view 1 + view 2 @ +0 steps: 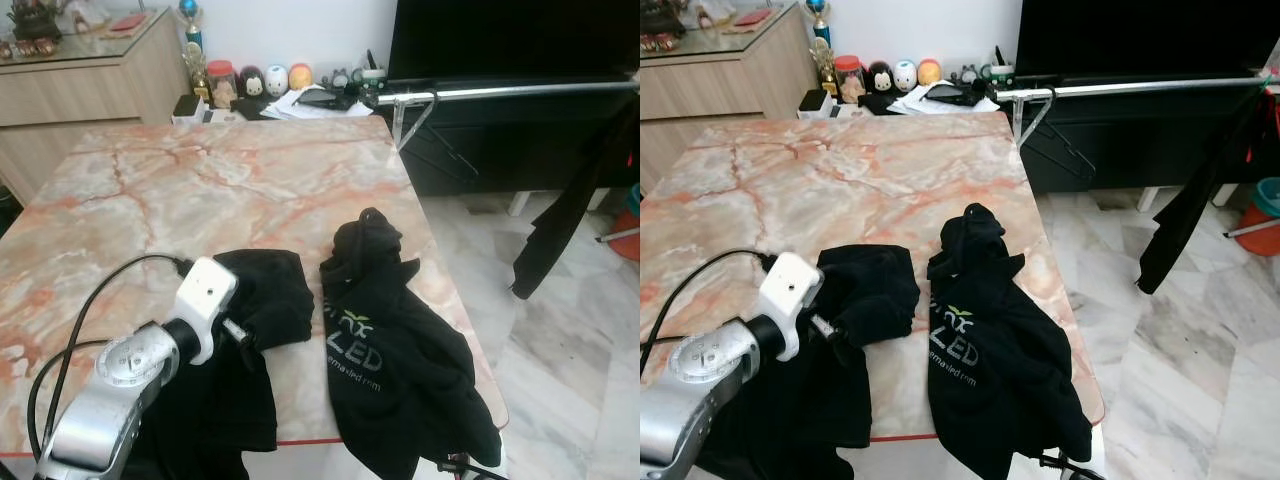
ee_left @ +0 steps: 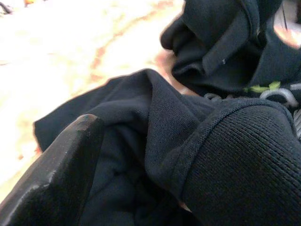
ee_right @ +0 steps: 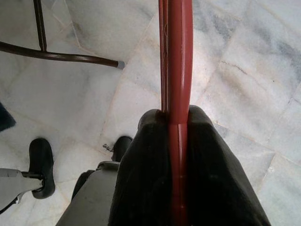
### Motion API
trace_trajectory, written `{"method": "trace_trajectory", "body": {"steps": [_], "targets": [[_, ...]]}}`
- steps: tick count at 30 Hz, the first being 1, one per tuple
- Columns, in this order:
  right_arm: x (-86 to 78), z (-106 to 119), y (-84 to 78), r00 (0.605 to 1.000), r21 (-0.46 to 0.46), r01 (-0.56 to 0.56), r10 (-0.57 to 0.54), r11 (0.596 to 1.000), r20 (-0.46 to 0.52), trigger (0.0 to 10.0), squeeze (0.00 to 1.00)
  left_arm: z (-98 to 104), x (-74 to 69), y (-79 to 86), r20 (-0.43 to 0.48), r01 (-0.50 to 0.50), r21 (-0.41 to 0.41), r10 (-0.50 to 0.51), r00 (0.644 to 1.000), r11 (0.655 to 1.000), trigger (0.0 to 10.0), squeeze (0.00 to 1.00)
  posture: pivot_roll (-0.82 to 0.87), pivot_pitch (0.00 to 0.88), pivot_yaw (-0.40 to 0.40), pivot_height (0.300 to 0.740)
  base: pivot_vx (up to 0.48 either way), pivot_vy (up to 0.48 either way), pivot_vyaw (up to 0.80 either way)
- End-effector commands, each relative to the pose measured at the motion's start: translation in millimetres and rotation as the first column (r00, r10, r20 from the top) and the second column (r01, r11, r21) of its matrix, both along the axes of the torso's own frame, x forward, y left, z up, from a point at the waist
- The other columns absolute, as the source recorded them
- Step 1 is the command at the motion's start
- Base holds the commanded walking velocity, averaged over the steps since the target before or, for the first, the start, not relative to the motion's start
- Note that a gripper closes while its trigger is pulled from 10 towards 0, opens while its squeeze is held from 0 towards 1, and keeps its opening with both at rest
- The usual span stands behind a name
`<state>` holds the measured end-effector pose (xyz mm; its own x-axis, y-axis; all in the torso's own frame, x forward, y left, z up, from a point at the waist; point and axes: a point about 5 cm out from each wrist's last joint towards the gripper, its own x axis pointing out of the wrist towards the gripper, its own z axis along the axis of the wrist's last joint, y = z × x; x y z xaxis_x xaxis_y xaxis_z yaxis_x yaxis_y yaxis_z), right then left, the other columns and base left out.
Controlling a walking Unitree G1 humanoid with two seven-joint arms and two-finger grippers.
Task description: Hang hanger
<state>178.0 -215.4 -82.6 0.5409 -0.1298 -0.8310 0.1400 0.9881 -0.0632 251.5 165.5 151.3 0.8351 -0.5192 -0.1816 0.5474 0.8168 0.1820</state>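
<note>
Getting even, soft daylight in both eye views, sharp throughout. Glaring faintly off the marble table near its far edge. Losing fold detail in the black clothes, with only weak shadows beneath them. Overexposing the table to near white in the left wrist view, blurring the far cloth and the close finger. Showing the floor bright and crisp in the right wrist view, softening the near fingers.

Black hoodie on pink-veined marble table; red hanger.
</note>
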Motion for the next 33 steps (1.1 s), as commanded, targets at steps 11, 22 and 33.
{"method": "trace_trajectory", "body": {"steps": [11,22,33], "targets": [[-0.4,0,-0.8,1.0,0.0,0.016,-0.016,1.0,0.008,10.0,0.0,-11,-23.5,13.7,0.016,-0.2,-0.122,0.203,0.979,0.972,10.0,0.0,0.2,0.0,0.015,0.74,0.0,0.0,0.0],[-1.1,0,-0.9,1.0,-0.003,0.012,-0.012,1.0,0.007,10.0,0.0,-14,-21.5,5.7,0.006,-0.207,-0.165,0.211,0.977,0.964,10.0,0.0,0.19,0.0,0.017,0.74,0.0,0.0,0.0],[-1.6,-1,-0.5,1.0,-0.002,0.008,-0.008,1.0,0.004,10.0,0.0,-13,-19.8,3.9,0.011,-0.196,-0.171,0.201,0.98,0.966,10.0,0.0,0.19,0.0,0.019,0.74,0.0,0.0,0.0]]}}
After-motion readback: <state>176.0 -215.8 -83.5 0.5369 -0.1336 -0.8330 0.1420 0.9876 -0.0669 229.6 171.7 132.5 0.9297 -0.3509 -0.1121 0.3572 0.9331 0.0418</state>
